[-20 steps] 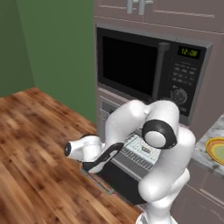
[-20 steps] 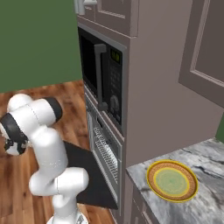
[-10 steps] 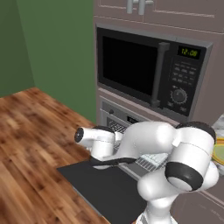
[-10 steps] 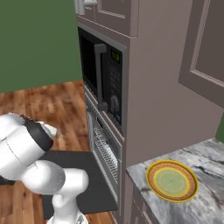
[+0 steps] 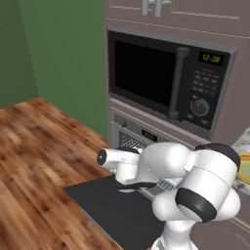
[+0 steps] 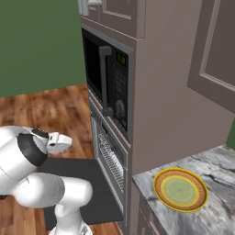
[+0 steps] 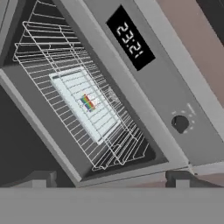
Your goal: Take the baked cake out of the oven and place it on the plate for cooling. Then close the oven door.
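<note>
The oven [image 5: 128, 125] sits under the microwave, and its dark oven door [image 5: 110, 209] hangs down flat, fully lowered. The hand view looks into the cavity: the cake [image 7: 85, 104], a flat white slab with a small coloured mark, lies on the wire rack [image 7: 122, 148]. My gripper [image 7: 109, 181] is open and holds nothing. It is in front of the oven mouth and short of the rack. The plate [image 6: 180, 189], yellow-orange rimmed with a pale green centre, lies bare on the marble counter to the right of the oven. The lowered oven door [image 6: 87, 180] also shows there.
A black microwave [image 5: 166, 80] with a vertical handle sits directly above the oven. The oven panel carries a black display [image 7: 130, 38] and a knob [image 7: 180, 123]. My white arm [image 5: 195, 180] bends low over the lowered door. Wooden floor spreads to the left.
The arm has folded down and swung its elbow to the right, bringing the hand lower and closer to the oven mouth. The jaws stayed open. The oven door has dropped further open; the plate has not moved.
</note>
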Tool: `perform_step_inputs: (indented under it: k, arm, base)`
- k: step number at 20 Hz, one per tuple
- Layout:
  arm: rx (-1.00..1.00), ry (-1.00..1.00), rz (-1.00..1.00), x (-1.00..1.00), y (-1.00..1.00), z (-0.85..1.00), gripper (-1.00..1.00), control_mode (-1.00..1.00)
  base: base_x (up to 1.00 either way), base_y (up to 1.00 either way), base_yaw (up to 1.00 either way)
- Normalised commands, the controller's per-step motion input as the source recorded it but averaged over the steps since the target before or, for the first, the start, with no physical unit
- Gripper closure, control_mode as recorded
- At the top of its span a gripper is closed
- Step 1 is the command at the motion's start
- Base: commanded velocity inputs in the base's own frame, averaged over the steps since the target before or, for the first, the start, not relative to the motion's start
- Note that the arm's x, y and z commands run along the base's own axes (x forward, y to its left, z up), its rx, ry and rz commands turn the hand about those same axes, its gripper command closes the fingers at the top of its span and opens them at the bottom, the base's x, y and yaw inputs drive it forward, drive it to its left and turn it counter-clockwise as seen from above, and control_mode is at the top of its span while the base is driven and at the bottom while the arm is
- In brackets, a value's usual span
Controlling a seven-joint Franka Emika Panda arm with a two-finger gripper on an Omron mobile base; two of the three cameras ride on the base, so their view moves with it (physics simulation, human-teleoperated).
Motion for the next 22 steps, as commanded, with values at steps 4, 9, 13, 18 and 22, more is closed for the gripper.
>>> perform_step_inputs:
  k: [4, 9, 13, 18, 22]
  arm:
    - [-0.1, 0.25, 0.0, 0.46, 0.0, -0.51, -1.0, -1.0]
    - [-0.1, 0.28, 0.0, 0.67, 0.0, -0.54, -1.0, -1.0]
    - [-0.16, 0.09, 0.0, 0.25, 0.01, -0.64, -1.0, -1.0]
    - [-0.18, 0.0, 0.01, 0.02, 0.05, -0.68, -1.0, -1.0]
    - [-0.13, 0.0, 0.0, 0.32, 0.0, -0.52, -1.0, -1.0]
  base:
    - [0.0, 0.0, 0.0]
    - [0.0, 0.0, 0.0]
    - [0.0, 0.0, 0.0]
    - [0.0, 0.0, 0.0]
    - [0.0, 0.0, 0.0]
